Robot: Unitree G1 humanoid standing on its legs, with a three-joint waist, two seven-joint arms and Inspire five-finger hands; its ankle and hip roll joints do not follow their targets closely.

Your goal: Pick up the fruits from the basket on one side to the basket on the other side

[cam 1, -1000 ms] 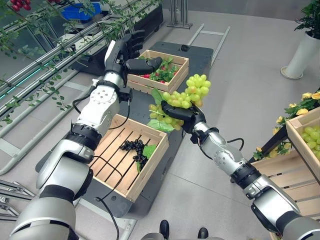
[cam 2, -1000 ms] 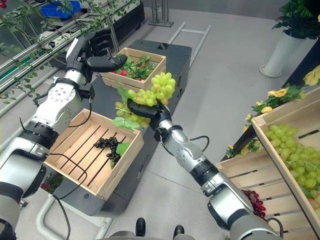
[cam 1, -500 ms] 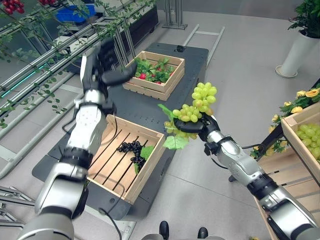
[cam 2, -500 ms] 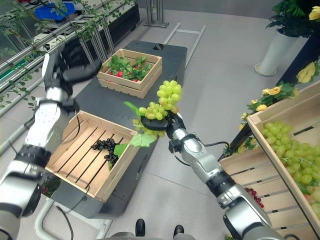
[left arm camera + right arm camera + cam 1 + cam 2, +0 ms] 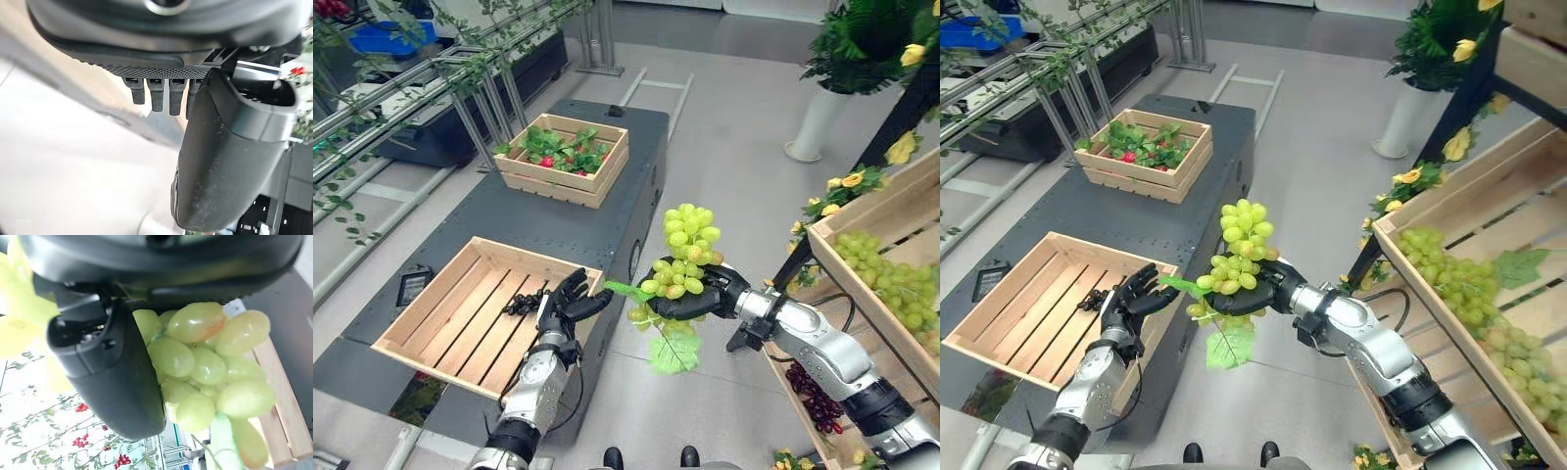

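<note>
Left eye view: the right hand [image 5: 697, 299] is curled round a bunch of green grapes [image 5: 686, 253] and holds it in the air over the floor, between the dark cart [image 5: 509, 215] on the left and the slanted crate of green grapes [image 5: 891, 284] on the right. A green leaf [image 5: 674, 351] hangs below the bunch. The left hand [image 5: 566, 300] hangs at the far right corner of the near wooden crate [image 5: 421, 343], fingers loosely spread and holding nothing. Dark grapes [image 5: 522, 303] lie in that crate; a far crate [image 5: 563, 176] on the cart holds red fruit and leaves

Right eye view: same layout, with the bunch just right of the near crate's right edge, clear of both crates

Left wrist view: the left hand's fingers stand relaxed, thumb apart, nothing between them

Right wrist view: thumb and fingers clamp the upper part of the bunch, with loose grapes bulging past the thumb

Risks, as I judge them: the grip takes only part of the bunch, so a swing could shake grapes off onto the floor, and the dangling leaf or lower grapes could catch a crate rim on the way in
</note>
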